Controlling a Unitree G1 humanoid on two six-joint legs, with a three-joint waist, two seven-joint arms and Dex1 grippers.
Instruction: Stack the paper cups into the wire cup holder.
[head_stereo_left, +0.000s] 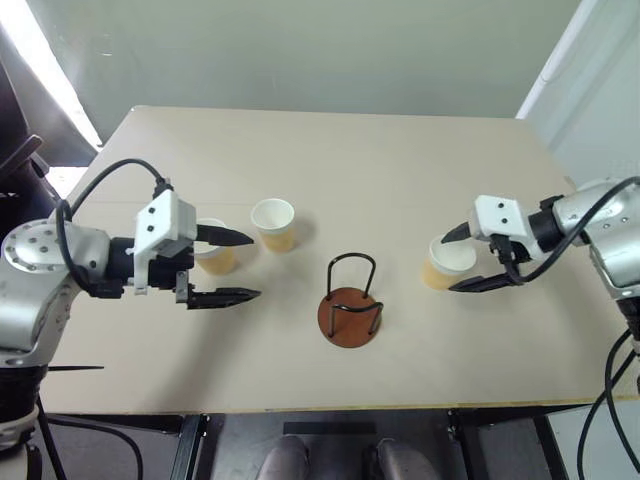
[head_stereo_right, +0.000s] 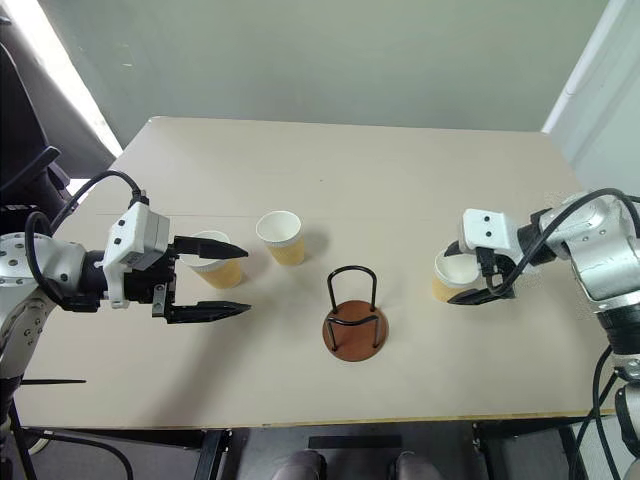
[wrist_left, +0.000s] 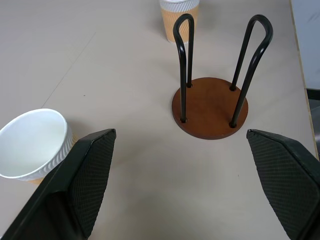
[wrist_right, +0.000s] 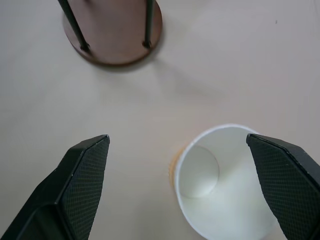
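A small stand of thin black wire loops on a round reddish-brown disc base, the wire cup holder (head_stereo_left: 352, 303), stands upright and empty near the front edge of the pale beige desk (head_stereo_left: 400, 160). Everything else is placed from it.

Three small tapered paper cups, yellow-orange outside and white inside, stand upright on the desk, all outside the holder. One cup (head_stereo_left: 274, 223) stands to the holder's left and a little farther back, apart from it. A second cup (head_stereo_left: 214, 247) stands farther left again, near the first. The third cup (head_stereo_left: 445, 262) stands to the holder's right, apart from it.

The left hand (head_stereo_left: 233, 267) hangs left of the holder, its two black fingers spread wide and holding nothing; the upper finger (head_stereo_left: 225, 236) crosses in front of the second cup. In the left wrist view the holder (wrist_left: 212, 102) shows between the spread fingers, and the first cup (wrist_left: 32, 143) sits just beside one finger (wrist_left: 87, 175).

The right hand (head_stereo_right: 458, 274) is at the third cup, right of the holder, fingers wide apart to either side of it. In the right wrist view the cup's rim (wrist_right: 220, 185) lies close against one finger (wrist_right: 285, 180); I cannot tell whether they touch.
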